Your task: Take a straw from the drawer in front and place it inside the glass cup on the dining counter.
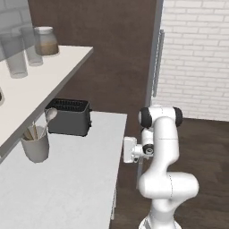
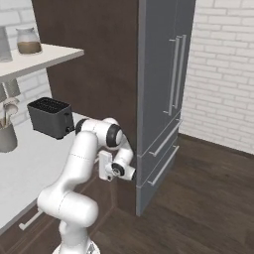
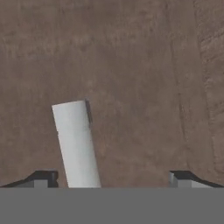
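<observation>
My gripper (image 3: pixel 111 177) is open, its two dark fingertips (image 3: pixel 43 177) wide apart with nothing between them. It points at a dark brown wooden front, apparently the drawer (image 3: pixel 131 78), which looks closed. A pale bar handle (image 3: pixel 76 144) on that front rises between the fingertips, nearer the left one and not touched. From the base cameras the hand (image 1: pixel 129 150) (image 2: pixel 105 166) hangs just below the edge of the white worktop (image 1: pixel 80 179), against the cabinet side. The straw, the glass cup and the dining counter are out of view.
On the worktop stand a black toaster (image 1: pixel 69 116) and a utensil pot (image 1: pixel 36 145). A shelf (image 1: pixel 40 76) above carries tall glasses and a jar. A grey fridge (image 2: pixel 163 99) stands right of the arm, with wooden floor (image 2: pixel 198 198) in front.
</observation>
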You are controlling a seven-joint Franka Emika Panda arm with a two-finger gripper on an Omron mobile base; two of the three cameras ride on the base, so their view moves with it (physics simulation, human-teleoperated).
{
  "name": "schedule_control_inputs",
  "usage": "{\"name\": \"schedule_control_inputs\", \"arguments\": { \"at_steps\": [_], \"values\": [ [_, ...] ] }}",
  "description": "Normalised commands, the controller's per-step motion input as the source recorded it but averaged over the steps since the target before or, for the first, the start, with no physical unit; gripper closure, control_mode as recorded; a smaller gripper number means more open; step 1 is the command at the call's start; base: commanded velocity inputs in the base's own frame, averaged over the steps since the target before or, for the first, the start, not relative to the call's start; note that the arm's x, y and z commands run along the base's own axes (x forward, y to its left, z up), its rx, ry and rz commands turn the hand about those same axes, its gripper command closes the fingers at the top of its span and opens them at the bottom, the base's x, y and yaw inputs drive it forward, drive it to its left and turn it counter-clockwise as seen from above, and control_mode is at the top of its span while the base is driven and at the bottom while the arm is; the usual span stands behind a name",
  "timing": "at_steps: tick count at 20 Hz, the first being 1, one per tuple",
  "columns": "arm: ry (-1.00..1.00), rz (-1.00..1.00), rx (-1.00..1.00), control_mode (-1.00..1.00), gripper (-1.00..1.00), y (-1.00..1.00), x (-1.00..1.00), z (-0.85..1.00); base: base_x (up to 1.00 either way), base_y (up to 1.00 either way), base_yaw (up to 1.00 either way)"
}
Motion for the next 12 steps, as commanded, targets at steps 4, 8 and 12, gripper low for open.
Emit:
{"name": "schedule_control_inputs", "arguments": {
  "at_steps": [4,8,12],
  "values": [
    [0.00,0.00,0.00,-1.00,-1.00,0.19,0.34,-0.24,0.00,0.00,0.00],
    [0.00,0.00,-0.01,-1.00,-1.00,0.19,0.26,-0.21,0.00,0.00,0.00],
    [0.00,-0.01,-0.04,-1.00,1.00,0.31,0.04,-0.17,0.00,0.00,0.00]
  ]
}}
